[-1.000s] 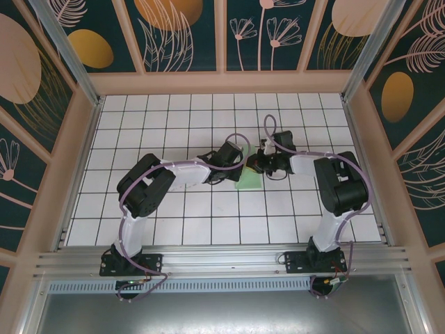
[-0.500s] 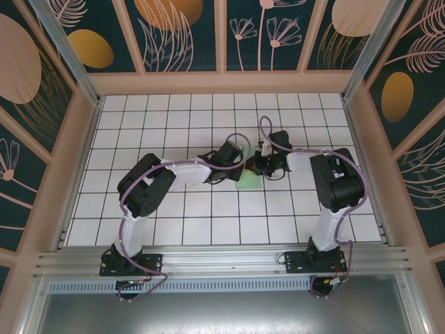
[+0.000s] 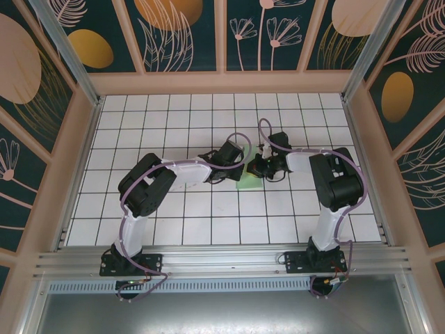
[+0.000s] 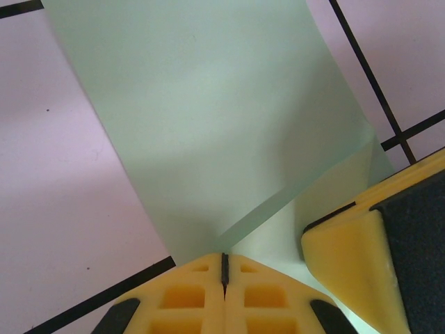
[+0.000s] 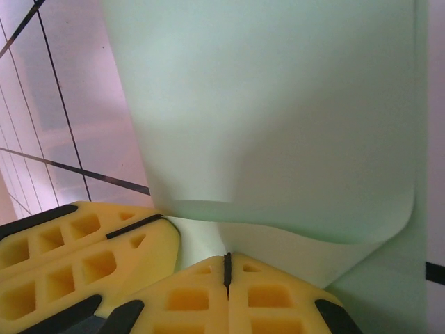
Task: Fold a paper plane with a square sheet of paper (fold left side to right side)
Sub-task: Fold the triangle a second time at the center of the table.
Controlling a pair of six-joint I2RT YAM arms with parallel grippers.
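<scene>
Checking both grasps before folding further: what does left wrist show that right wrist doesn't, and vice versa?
Left wrist: the left tool, shut on the square sheet of paper where a straight paper edge meets its tips. Right wrist: the right tool, shut on it below a curled, rounded edge. Both: the pale green sheet over the grid tiles, with the other arm's yellow finger alongside.

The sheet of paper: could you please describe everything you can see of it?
The sheet of paper is thin, plain and pale mint green, resting on the white tiled table. One layer curves over the other, not creased flat. The left hand and the right hand are each shut on its edge.
</scene>
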